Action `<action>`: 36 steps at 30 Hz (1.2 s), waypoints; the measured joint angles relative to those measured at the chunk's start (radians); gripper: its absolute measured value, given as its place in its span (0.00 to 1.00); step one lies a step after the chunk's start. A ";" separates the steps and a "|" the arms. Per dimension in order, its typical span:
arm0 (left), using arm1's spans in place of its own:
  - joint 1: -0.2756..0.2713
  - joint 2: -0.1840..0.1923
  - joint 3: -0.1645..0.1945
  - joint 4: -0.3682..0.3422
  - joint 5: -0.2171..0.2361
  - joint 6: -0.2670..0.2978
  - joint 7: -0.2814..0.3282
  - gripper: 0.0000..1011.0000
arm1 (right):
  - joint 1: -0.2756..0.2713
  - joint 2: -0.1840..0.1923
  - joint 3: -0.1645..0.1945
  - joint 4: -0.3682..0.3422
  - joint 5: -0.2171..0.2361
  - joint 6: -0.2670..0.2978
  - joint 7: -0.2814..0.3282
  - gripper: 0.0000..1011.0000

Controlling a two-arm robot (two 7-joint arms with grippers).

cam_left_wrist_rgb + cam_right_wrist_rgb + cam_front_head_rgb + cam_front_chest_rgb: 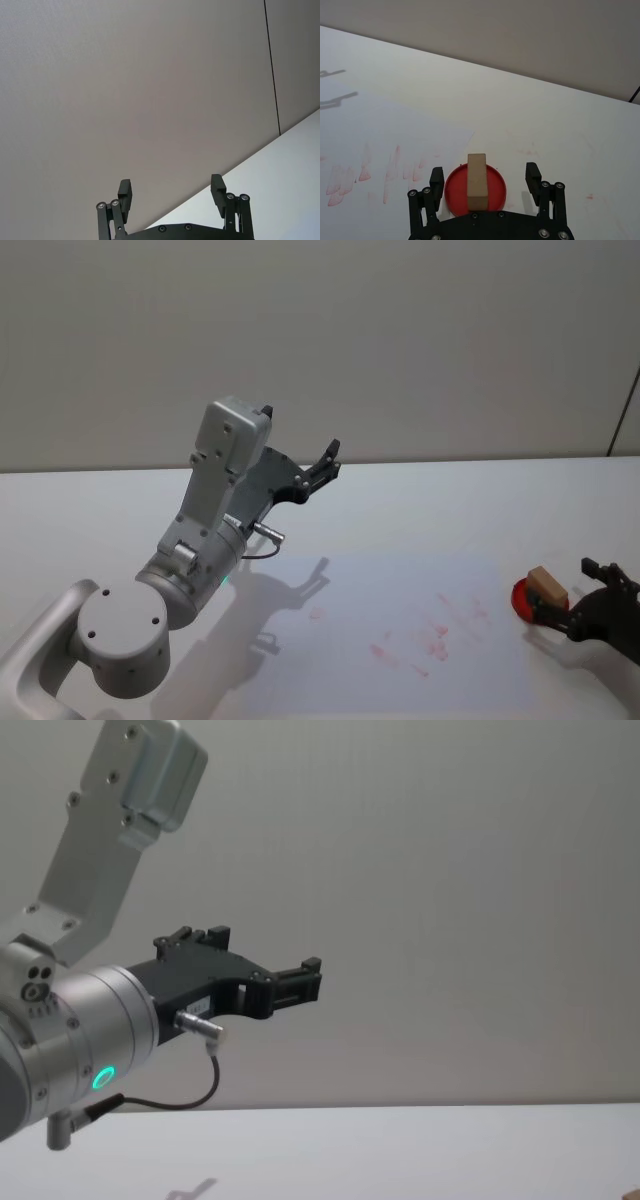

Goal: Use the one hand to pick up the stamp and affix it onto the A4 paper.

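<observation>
While its fingers stand wide apart, gripping nothing, the right end effector [485,174] faces the tan wooden block stamp [476,181]. The stamp rests on a round red ink pad [454,189] just beside the white A4 paper sheet [400,640] on the white tabletop [450,502]. Step in hand: pre-grasp. Next, the fingers should close squarely on the block. The left end effector [171,192], fingers spread, is parked aloft.

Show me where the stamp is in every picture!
Head view: stamp near the right edge, beside the paper.
Right wrist view: stamp on its red pad, inside the open right claw.
Left wrist, chest views: left claw and wall.
Shared landmark: the paper's red marks.
</observation>
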 joint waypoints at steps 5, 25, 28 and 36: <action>0.000 0.000 0.000 0.000 0.000 0.000 0.000 0.99 | 0.003 -0.008 -0.005 0.006 -0.004 0.006 -0.009 0.99; 0.000 0.000 0.000 0.000 0.000 0.000 0.000 0.99 | 0.009 -0.038 -0.026 0.025 -0.015 0.019 -0.052 0.99; 0.000 0.000 0.000 0.000 0.000 0.000 0.000 0.99 | 0.009 -0.041 -0.028 0.027 -0.018 0.018 -0.053 0.93; 0.000 0.000 0.000 0.000 0.000 0.000 0.000 0.99 | 0.013 -0.047 -0.031 0.034 -0.026 0.013 -0.058 0.72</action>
